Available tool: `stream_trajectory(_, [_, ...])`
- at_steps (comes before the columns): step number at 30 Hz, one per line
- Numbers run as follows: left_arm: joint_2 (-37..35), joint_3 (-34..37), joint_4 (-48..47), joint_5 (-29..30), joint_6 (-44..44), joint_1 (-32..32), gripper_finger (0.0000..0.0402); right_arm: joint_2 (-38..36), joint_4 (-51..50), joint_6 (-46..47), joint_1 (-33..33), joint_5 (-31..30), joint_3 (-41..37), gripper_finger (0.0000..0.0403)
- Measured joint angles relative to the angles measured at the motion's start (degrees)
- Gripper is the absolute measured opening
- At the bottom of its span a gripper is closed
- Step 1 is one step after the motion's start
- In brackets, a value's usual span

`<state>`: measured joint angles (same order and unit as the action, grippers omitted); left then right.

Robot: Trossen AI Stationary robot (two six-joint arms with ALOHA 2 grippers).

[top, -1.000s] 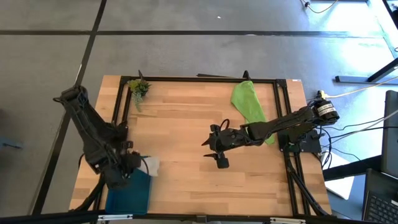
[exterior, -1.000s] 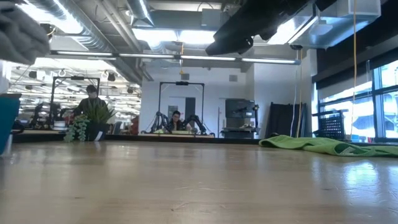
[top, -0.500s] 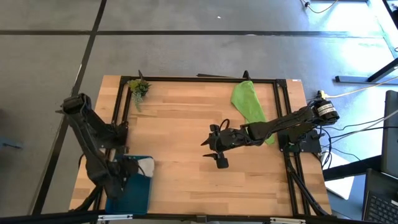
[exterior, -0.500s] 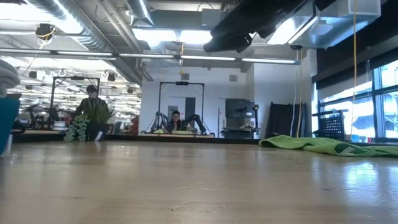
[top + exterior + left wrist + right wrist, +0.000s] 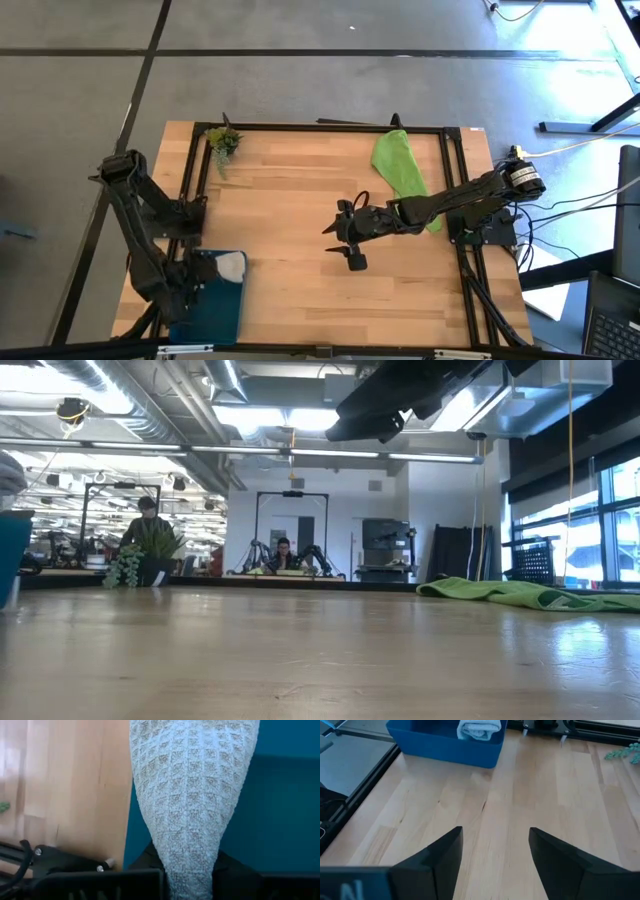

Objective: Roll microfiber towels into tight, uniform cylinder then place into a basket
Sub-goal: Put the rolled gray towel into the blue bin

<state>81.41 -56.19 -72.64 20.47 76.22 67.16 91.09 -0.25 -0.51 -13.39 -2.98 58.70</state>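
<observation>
Your left hand (image 5: 190, 288) pinches the rolled grey towel (image 5: 192, 795) right over the basket (image 5: 222, 310). Your right hand (image 5: 492, 855), fingers wide apart and empty, is nearer the green towel (image 5: 398, 162) behind it.

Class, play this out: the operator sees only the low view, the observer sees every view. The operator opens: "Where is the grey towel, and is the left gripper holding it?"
Observer: The left gripper is shut on the grey towel, holding it over the basket.
Operator: Is it in the basket?
Observer: The right wrist view shows it down inside the walls, with its top above the rim.
Operator: And the right gripper?
Observer: The right gripper is open and empty, above bare wood near the table's middle.
</observation>
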Motion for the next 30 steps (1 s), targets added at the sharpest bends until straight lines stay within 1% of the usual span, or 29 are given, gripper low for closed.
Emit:
stream_trajectory(3, [0.0,1.9,2.9,-0.1,0.0,0.0,0.0037,0.0,0.0,0.0,0.0,0.0,0.0,0.0228])
stream_trajectory(7, [0.0,7.2,9.1,0.0,-0.3,0.0,0.0037,0.0,0.0,0.0,0.0,0.0,0.0,0.0228])
stream_trajectory(11, [0.0,10.9,10.8,-1.4,-0.2,0.0,0.0037,0.0,0.0,0.0,0.0,0.0,0.0,0.0228])
stream_trajectory(14, [0.0,11.9,11.0,-2.0,0.1,0.0,0.0037,0.0,0.0,0.0,0.0,0.0,0.0,0.0228])
stream_trajectory(19, [0.0,11.9,10.0,-0.2,0.1,0.0,0.0037,0.0,0.0,0.0,0.0,0.0,0.0,0.0228])
stream_trajectory(24, [0.0,11.1,9.0,-0.1,0.1,0.0,0.0037,0.0,0.0,0.0,0.0,0.0,0.0,0.0228])
stream_trajectory(30, [0.0,14.6,16.2,-1.2,-0.3,0.0,0.0037,0.0,0.0,0.0,0.0,0.0,0.0,0.0228])
